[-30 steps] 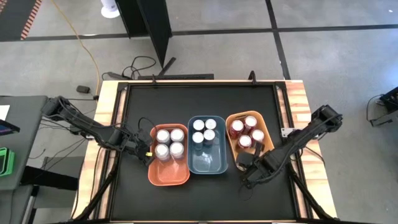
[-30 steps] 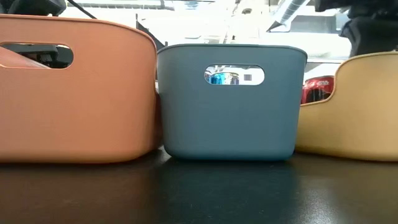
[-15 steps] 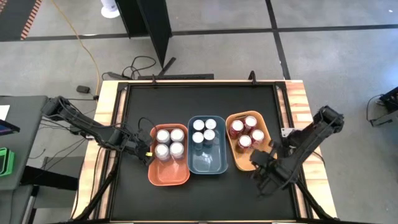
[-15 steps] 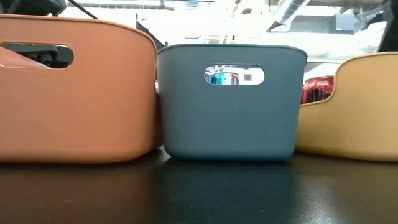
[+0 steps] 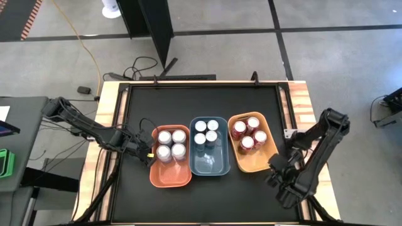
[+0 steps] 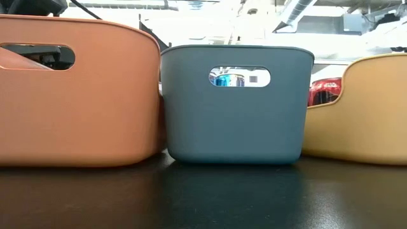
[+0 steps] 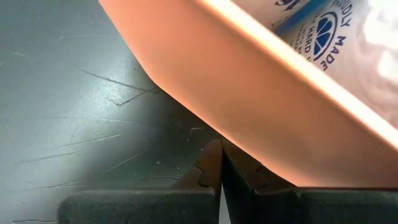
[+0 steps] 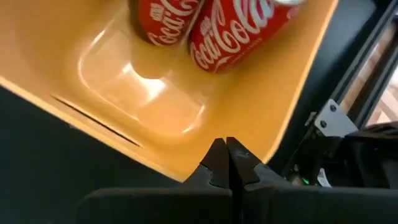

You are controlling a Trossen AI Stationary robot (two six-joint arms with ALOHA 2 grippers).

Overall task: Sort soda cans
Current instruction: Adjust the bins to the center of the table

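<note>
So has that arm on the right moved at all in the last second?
Yes. The right gripper has pulled back from the yellow bin, toward the table's right near corner.

high: you look straight down on the whole table (image 5: 201, 94) | low: you sit at tabletop height, hard up against the orange bin (image 6: 76, 95), blue bin (image 6: 235, 105) and yellow bin (image 6: 362, 108) | left wrist: pressed near the orange bin's wall | right wrist: over the yellow bin's corner | all views share the bins
</note>
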